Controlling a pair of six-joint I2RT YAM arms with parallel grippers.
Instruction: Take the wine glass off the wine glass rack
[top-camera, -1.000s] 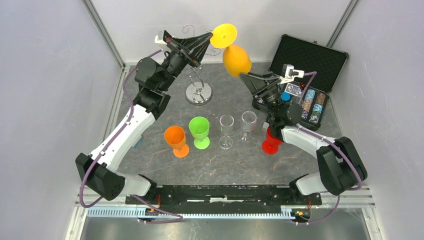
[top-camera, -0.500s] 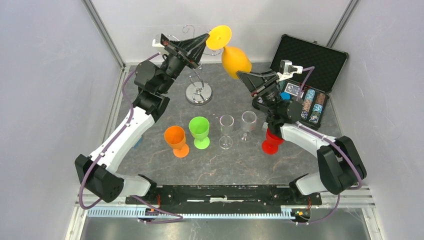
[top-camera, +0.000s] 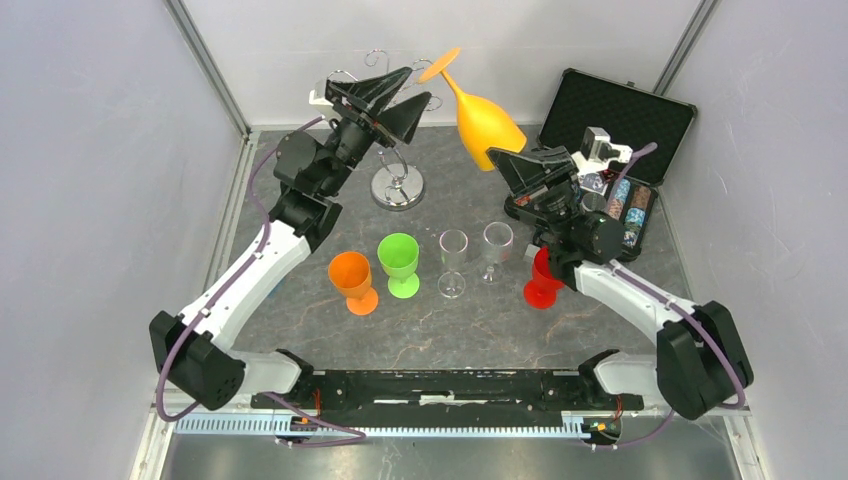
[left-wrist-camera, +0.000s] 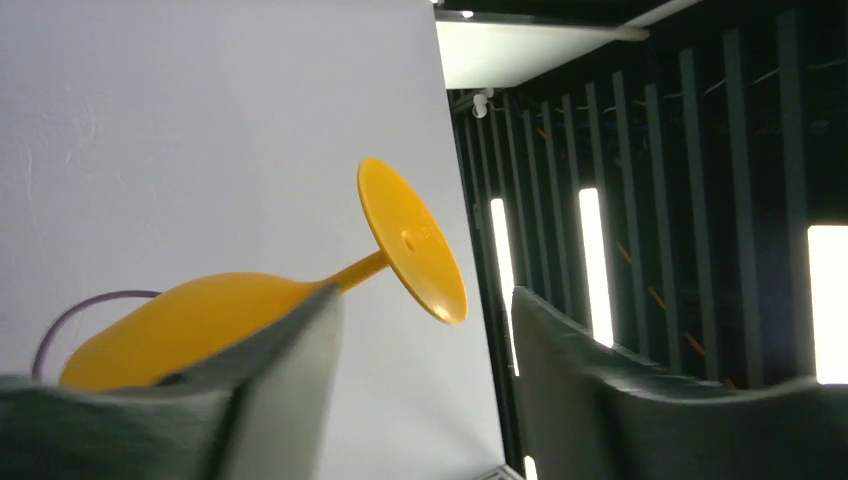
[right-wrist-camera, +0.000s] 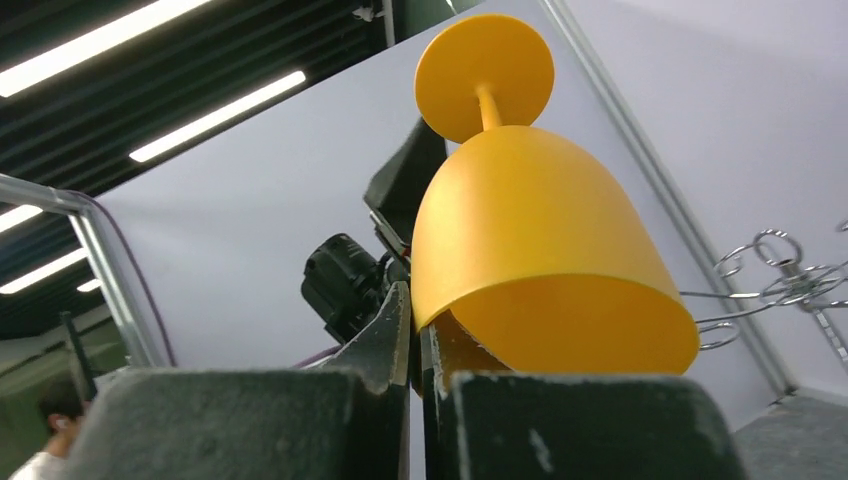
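Task progress: the wine glass (top-camera: 485, 125) looks free of the wine glass rack (top-camera: 397, 188). In my right wrist view the rack's curled arms stand off to the side of my jaws, and none of them touches the glass. I judge the lift-off itself done.
What is left: probably only carrying the glass clear and setting it down. The pictures do not show where.
Right jaws: my right gripper (right-wrist-camera: 415, 320) is pressed together on the rim wall of the yellow bowl, one finger outside it and one inside.
Glass relative to right jaws: the bowl rises straight out of my fingertips, upside down, with the stem and round foot at the far end, beyond the bowl.
Left jaws: my left gripper (top-camera: 420, 85) stands spread and holds nothing.
Glass relative to left jaws: the foot hangs ahead of the gap between my fingers, past their tips and apart from both. The bowl slants away behind one finger.
Right arm pose: elbow low over the table, forearm reaching up and away, wrist tipped so the jaws point upward.
Left arm pose: stretched far forward and raised, the jaws level with the rack's top, just beside its scrolls.
Risk as I judge it: a thin-rim pinch on a tall glass may let it swing.
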